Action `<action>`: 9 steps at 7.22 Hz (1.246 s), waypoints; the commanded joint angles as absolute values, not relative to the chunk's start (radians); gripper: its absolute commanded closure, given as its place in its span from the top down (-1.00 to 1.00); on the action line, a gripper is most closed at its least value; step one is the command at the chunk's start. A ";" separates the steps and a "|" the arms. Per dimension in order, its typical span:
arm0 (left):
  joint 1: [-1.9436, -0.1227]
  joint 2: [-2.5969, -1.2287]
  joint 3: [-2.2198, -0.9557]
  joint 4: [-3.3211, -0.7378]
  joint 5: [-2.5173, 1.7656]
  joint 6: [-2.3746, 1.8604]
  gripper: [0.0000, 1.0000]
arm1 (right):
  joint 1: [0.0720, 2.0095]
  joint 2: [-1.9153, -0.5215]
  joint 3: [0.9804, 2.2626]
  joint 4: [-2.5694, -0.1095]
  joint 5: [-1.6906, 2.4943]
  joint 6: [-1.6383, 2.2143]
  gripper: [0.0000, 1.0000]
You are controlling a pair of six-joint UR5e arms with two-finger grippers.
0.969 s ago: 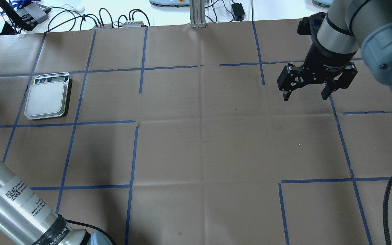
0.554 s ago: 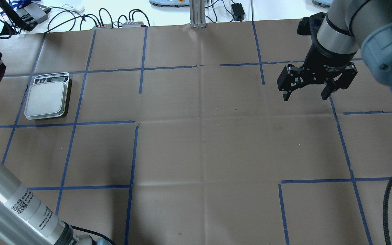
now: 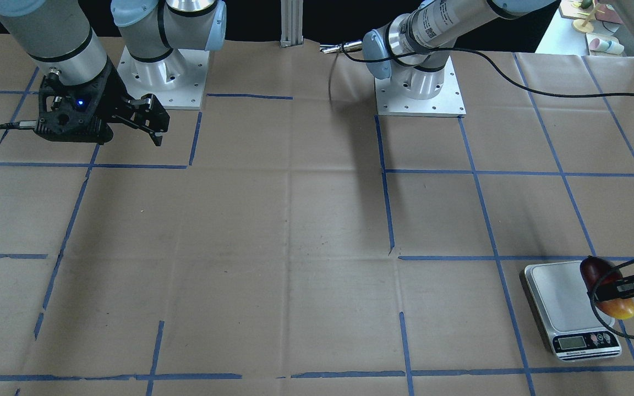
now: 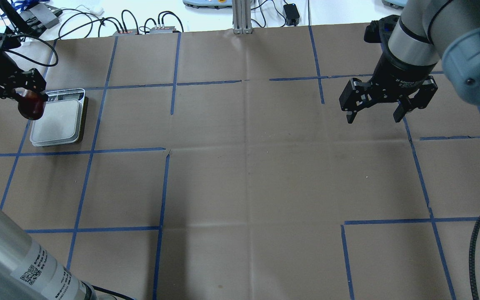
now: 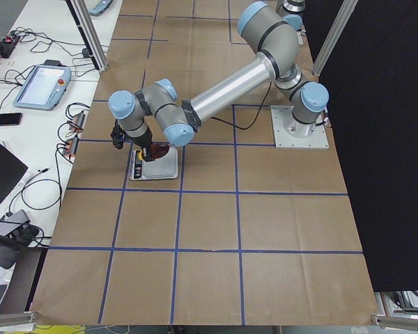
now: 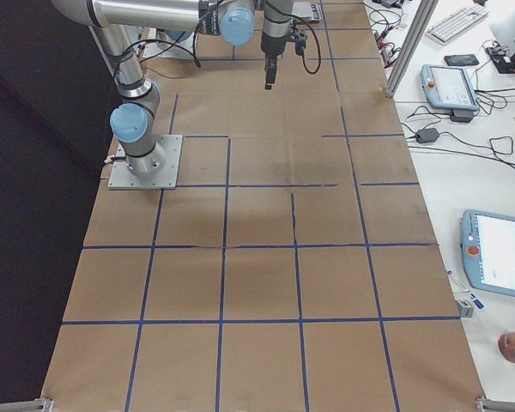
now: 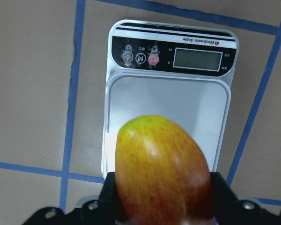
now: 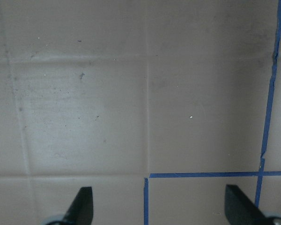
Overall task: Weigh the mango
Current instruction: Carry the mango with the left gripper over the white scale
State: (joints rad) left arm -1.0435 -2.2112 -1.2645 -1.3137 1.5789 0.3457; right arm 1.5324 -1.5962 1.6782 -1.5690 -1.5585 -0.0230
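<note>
The table (image 4: 244, 175) wears brown paper (image 4: 294, 187) gridded with blue tape (image 4: 163, 187); left gripper (image 7: 163, 201) clamps the mango (image 7: 159, 159) over the scale (image 7: 171, 101); right gripper (image 4: 374, 118) gapes empty.

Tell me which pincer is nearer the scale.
Left. The left pincer holds the mango over the edge of the scale; the right pincer hangs open far across the table.

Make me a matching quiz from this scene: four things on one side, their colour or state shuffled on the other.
Things:
A mango
B scale
C left gripper
D right gripper

Colour or state:
1 open, holding nothing
2 dark red fading to yellow
3 shut on the fruit
4 flat, with display and buttons

Pairs: A-2, B-4, C-3, D-1.
</note>
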 commanded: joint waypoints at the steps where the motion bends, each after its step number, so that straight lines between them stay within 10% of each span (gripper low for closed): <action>1: -1.046 -2.241 -1.296 -1.246 1.580 0.344 -0.20 | 1.532 -1.597 1.678 -1.569 -1.559 -0.023 1.00; 4: -1.058 -2.255 -1.296 -1.243 1.580 0.328 -0.13 | 1.532 -1.597 1.678 -1.569 -1.559 -0.023 1.00; 6: -1.060 -2.252 -1.275 -1.224 1.580 0.339 0.99 | 1.532 -1.595 1.678 -1.569 -1.559 -0.023 1.00; 9: -1.062 -2.145 -1.264 -1.261 1.583 0.327 1.00 | 1.532 -1.597 1.678 -1.569 -1.559 -0.023 1.00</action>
State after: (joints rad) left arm -1.0611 -2.1954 -1.2631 -1.2390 1.5820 0.3325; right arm 1.5324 -1.5957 1.6782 -1.5689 -1.5585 -0.0230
